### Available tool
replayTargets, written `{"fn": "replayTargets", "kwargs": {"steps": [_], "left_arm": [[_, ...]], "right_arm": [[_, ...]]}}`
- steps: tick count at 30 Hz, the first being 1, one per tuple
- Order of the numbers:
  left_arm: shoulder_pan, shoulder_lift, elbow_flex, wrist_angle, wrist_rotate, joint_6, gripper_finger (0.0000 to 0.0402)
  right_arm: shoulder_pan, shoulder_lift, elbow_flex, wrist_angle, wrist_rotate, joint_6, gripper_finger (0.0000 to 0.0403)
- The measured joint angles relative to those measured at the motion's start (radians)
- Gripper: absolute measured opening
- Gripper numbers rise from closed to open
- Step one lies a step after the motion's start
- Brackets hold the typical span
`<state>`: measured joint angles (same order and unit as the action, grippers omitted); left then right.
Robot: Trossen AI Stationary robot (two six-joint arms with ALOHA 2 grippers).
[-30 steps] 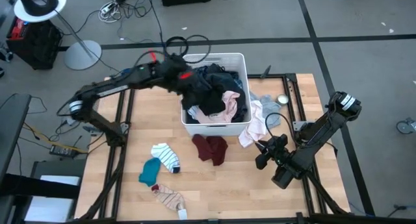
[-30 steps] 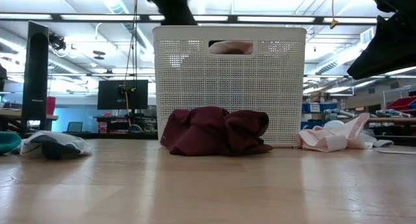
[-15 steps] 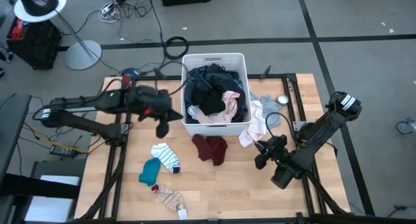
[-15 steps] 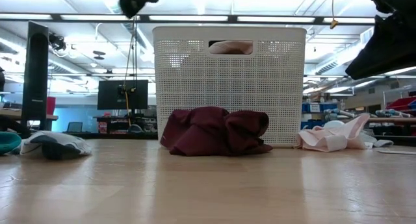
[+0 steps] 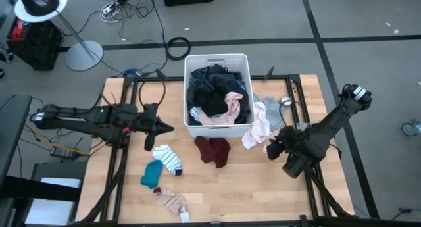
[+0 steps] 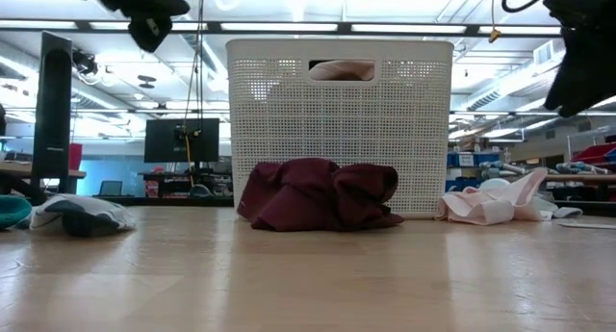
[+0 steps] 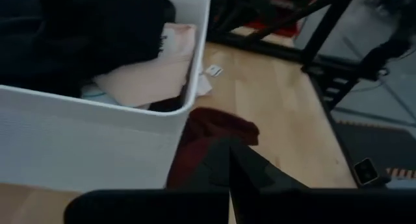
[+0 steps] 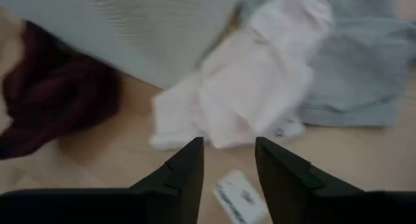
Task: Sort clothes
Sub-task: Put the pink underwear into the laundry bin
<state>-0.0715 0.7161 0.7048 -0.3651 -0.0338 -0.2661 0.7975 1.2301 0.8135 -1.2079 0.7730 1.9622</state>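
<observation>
High view: left gripper (image 5: 164,127) was held closed left of the basket (image 5: 218,124); right gripper (image 5: 272,147) was held open beside the pink garment (image 5: 258,127).

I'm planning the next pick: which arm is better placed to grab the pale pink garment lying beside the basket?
Right. The right gripper hangs open next to the pale pink garment, which its wrist view shows just ahead. The left gripper sits shut across the basket.

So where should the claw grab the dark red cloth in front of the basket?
Probably from straight above, pinching the raised fold on top of the maroon garment. It lies crumpled on the table beside the white basket, so its flat edges give little to hold.
</observation>
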Motion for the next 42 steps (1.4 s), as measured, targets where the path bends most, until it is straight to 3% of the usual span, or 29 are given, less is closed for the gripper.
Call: {"fn": "replayTargets", "kwargs": {"steps": [6,11,15,19,23,30,35,42], "left_arm": [[-0.059,-0.109,-0.173,0.171,0.000,-0.019,0.0001],[-0.094,-0.182,-0.270,0.222,0.000,-0.001,0.0001],[-0.098,-0.221,-0.292,0.218,0.000,0.021,0.0001],[-0.098,-0.241,-0.294,0.215,0.005,0.142,0.0001],[-0.098,-0.240,-0.294,0.205,0.005,0.236,0.0001],[-0.099,-0.239,-0.294,0.153,0.013,0.205,0.0001],[-0.099,-0.239,-0.294,0.150,0.087,0.202,0.0001],[-0.099,-0.239,-0.294,0.150,0.134,0.202,0.0001]], "right_arm": [[-0.064,-0.121,0.000,-0.232,-0.161,0.116,0.0176],[-0.155,-0.181,0.000,-0.368,-0.183,0.128,0.0207],[-0.269,-0.217,-0.004,-0.362,-0.184,0.030,0.0223],[-0.399,-0.232,-0.014,-0.346,-0.204,-0.062,0.0226],[-0.524,-0.244,-0.027,-0.246,-0.225,-0.187,0.0221],[-0.710,-0.248,-0.134,0.105,-0.298,-0.477,0.0218],[-0.760,-0.218,-0.216,0.405,-0.389,-0.700,0.0215],[-0.775,-0.088,-0.305,0.570,-0.519,-0.752,0.0194]]}}
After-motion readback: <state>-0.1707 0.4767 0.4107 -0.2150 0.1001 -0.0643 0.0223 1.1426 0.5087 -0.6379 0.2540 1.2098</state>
